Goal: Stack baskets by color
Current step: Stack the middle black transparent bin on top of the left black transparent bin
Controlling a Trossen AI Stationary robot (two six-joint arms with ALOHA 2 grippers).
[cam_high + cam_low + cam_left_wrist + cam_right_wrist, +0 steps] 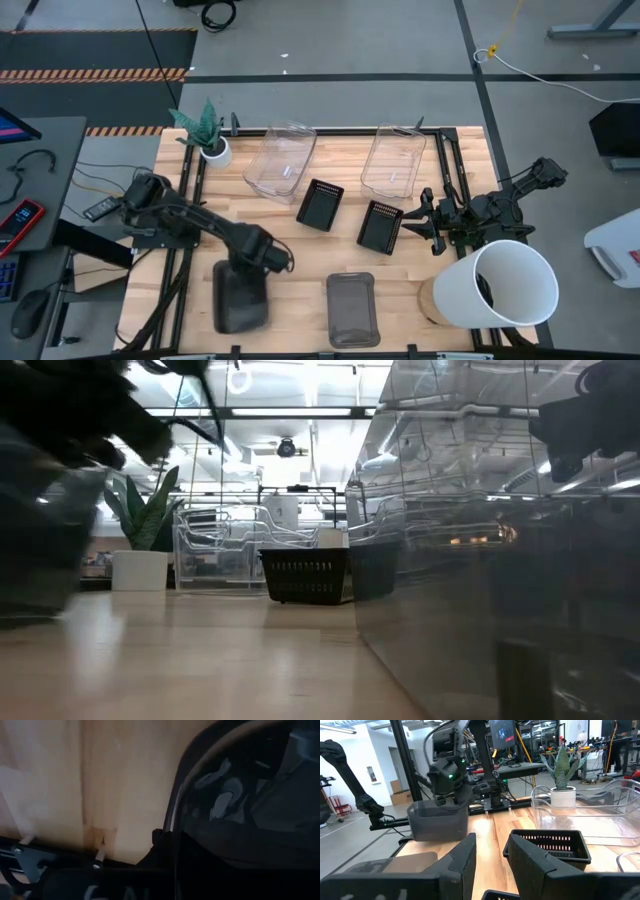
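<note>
Visible baskets: two large clear plastic trays (281,161) (393,160) at the table's far side, two small black slotted baskets (320,204) (380,226) mid-table, and two smoky dark-grey rounded trays, one (352,309) lying at the near edge, the other (240,295) at near left, clamped by its rim in the left gripper's (262,252) closed fingers. The right gripper (422,214), fingers parted and holding nothing, sits just beside the second black basket. A big white cylindrical bucket (505,283) stands near right (hiding some tabletop); a potted plant (212,140) occupies the far-left corner. Surface: light wooden slat table (300,260); grey floor beyond.
</note>
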